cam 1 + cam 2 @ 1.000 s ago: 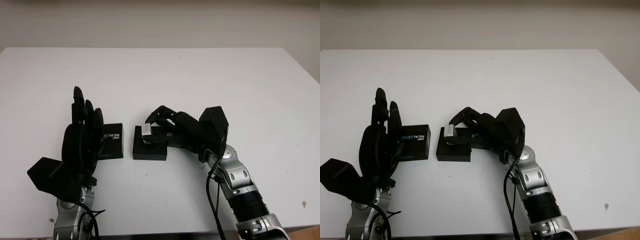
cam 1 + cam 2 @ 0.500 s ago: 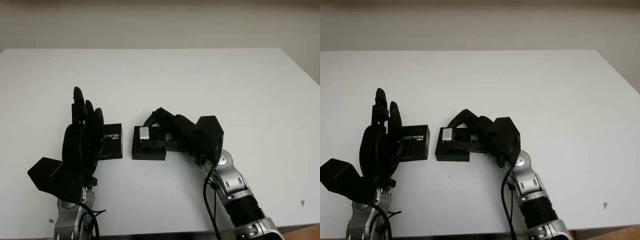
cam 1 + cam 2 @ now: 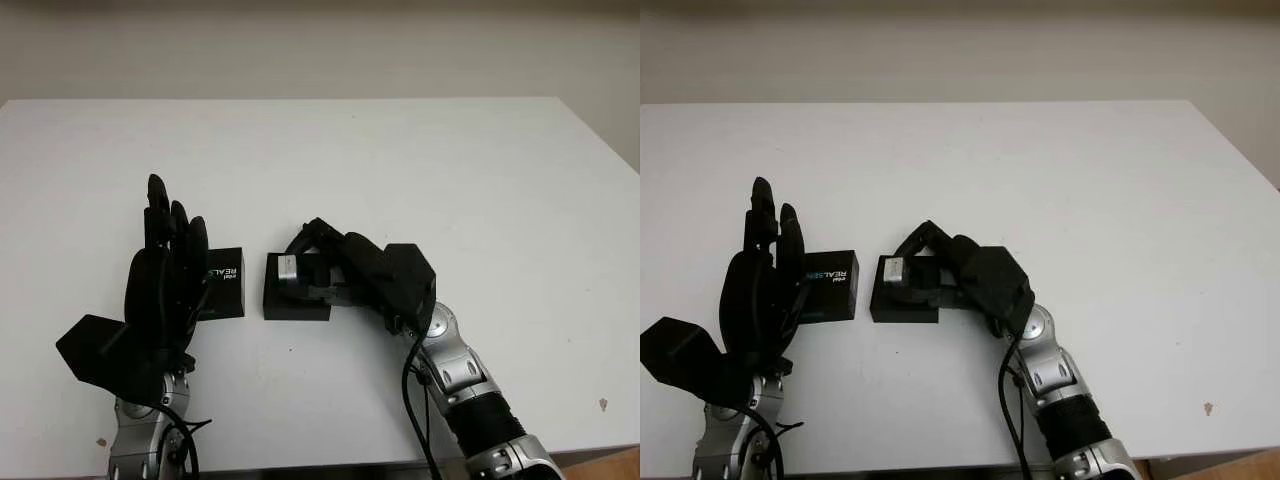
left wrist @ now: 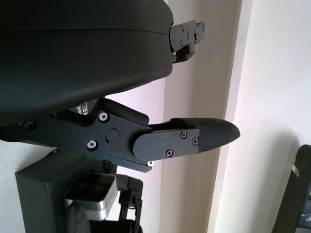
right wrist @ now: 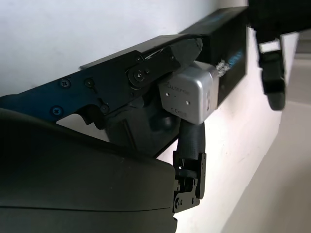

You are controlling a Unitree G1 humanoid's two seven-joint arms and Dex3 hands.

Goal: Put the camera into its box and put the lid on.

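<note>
Desk [image 3: 420, 160]: white, near edge at 6 o'clock, where both arms enter.

Left hand [image 3: 165, 270]: at 8 o'clock of the scene, upright, holding nothing, open, fingertips toward 12 o'clock. It stands in front of the lid's left part.

Lid [image 3: 226, 283]: black, printed "REAL" in white, lying flat on the desk just beside the box at its 9 o'clock, a narrow strip of white desk between the two.

Right hand [image 3: 320, 262]: reaches in from 5 o'clock, fingers curled and pinching the camera from both sides over the box.

Camera [image 3: 287, 267]: small silver block, held at the box's left-centre; whether it sits fully down inside cannot be told.

Box [image 3: 295, 300]: black, open, near the desk's centre, its near wall bare, its right part covered by the right hand.

Open room: broad bare desk from 10 o'clock round to 3 o'clock of the box, out to the far edge at 12 o'clock and the right edge at 3 o'clock. Beige wall [image 3: 320, 45] beyond the far edge.
</note>
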